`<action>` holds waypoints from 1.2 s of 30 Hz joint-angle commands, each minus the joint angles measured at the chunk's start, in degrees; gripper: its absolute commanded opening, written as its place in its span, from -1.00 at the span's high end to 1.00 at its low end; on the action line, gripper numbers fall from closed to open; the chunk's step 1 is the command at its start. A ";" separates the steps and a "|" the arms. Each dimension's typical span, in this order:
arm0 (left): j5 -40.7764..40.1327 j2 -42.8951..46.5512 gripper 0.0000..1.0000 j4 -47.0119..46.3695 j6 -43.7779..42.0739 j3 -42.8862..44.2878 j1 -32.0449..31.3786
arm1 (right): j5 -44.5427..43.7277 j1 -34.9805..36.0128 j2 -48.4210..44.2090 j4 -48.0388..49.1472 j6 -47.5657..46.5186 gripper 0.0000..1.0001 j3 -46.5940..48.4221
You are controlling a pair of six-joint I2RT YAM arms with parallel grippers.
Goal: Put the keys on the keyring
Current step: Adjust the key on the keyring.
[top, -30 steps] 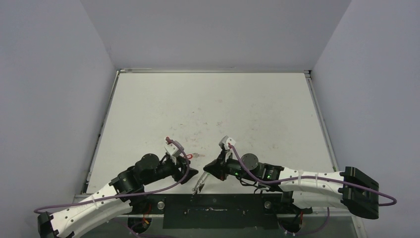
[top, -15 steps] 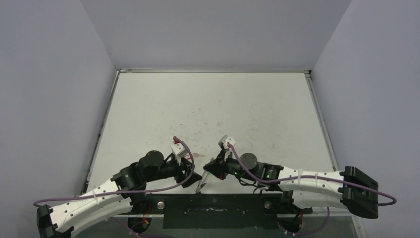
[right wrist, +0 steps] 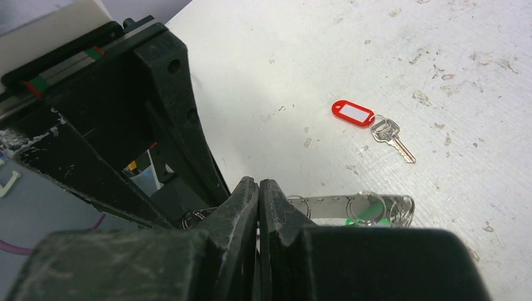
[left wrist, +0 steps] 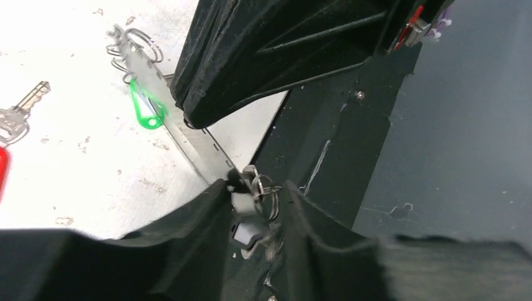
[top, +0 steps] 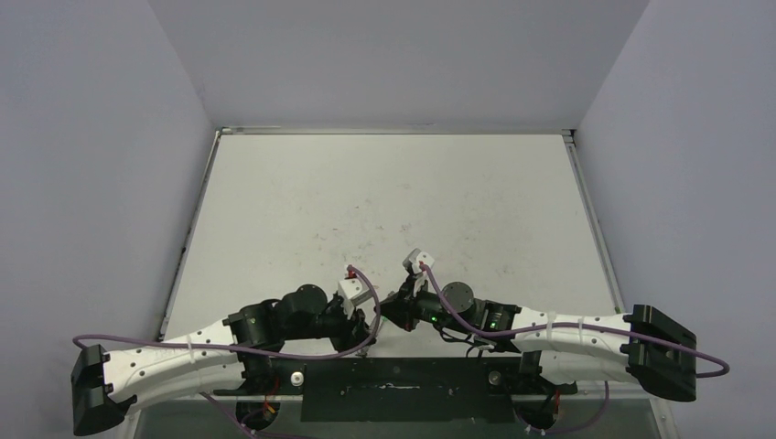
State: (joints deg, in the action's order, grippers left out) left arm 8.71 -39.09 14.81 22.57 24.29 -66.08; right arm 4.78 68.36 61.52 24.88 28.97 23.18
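The keyring (left wrist: 188, 141) shows as a flat grey metal strip with holes, fringed with small rings, slanting off the table's near edge. My right gripper (right wrist: 258, 183) is shut on it; the strip (right wrist: 339, 208) sticks out past its fingers. A green tag (left wrist: 147, 113) hangs on the strip, its key hidden. My left gripper (left wrist: 254, 191) is open, with the strip's lower end, a white clip and rings, between its fingers. The red-tagged key (right wrist: 352, 113) lies loose on the table; its silver blade shows in the left wrist view (left wrist: 19, 116). In the top view both grippers, left (top: 364, 322) and right (top: 389, 309), meet at the near edge.
The black mounting plate (top: 393, 389) runs along the near table edge (left wrist: 276, 119), right under the grippers. The white tabletop (top: 393, 201) is scuffed and enclosed by grey walls on three sides.
My left arm has swung to the right and brought its gripper up to the keyring's lower end. My right gripper has stayed almost still, holding the keyring.
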 commanded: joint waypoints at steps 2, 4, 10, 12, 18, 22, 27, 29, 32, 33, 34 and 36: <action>-3.50 -0.03 0.63 1.92 -1.95 4.00 -1.41 | -0.96 0.37 -0.34 4.01 0.69 1.00 1.24; -3.52 -0.02 0.76 2.45 -2.37 3.93 -1.42 | -0.63 0.39 -0.05 4.71 1.03 1.00 1.02; -3.64 0.23 1.00 2.79 -3.45 3.33 -1.49 | -0.34 0.38 1.66 7.07 2.36 1.00 0.37; -4.05 0.47 1.00 3.17 -3.57 3.23 -1.50 | -0.26 0.39 2.29 7.52 2.78 1.00 0.35; -4.47 1.03 1.00 3.56 -4.47 3.04 -1.50 | 0.74 0.52 4.85 9.34 3.97 1.00 0.82; -4.40 0.88 1.00 3.54 -4.96 2.98 -1.59 | 1.07 0.60 6.64 11.18 4.83 1.00 1.31; -4.22 0.58 1.00 3.14 -5.52 2.97 -1.68 | 0.95 0.93 7.07 13.74 5.14 1.00 1.35; -4.13 0.59 1.00 3.08 -5.80 3.10 -1.68 | 0.98 0.99 6.70 14.10 4.79 1.00 1.58; -4.12 0.66 1.00 3.13 -6.04 3.13 -1.77 | 0.76 0.99 6.08 13.47 4.15 1.00 2.34; -4.21 0.72 1.00 3.17 -6.11 3.20 -1.77 | 0.93 0.99 6.06 12.88 3.89 1.00 2.93; -4.31 0.83 1.00 3.20 -6.17 3.22 -1.77 | 1.13 0.99 6.18 12.60 3.82 1.00 3.31; -4.40 1.02 1.00 3.21 -6.22 3.22 -1.83 | 1.44 1.07 6.52 12.51 3.81 1.00 3.75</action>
State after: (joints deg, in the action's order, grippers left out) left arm 3.79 -38.74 21.82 17.47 25.47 -67.55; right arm 4.89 68.73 68.10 32.86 32.62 23.16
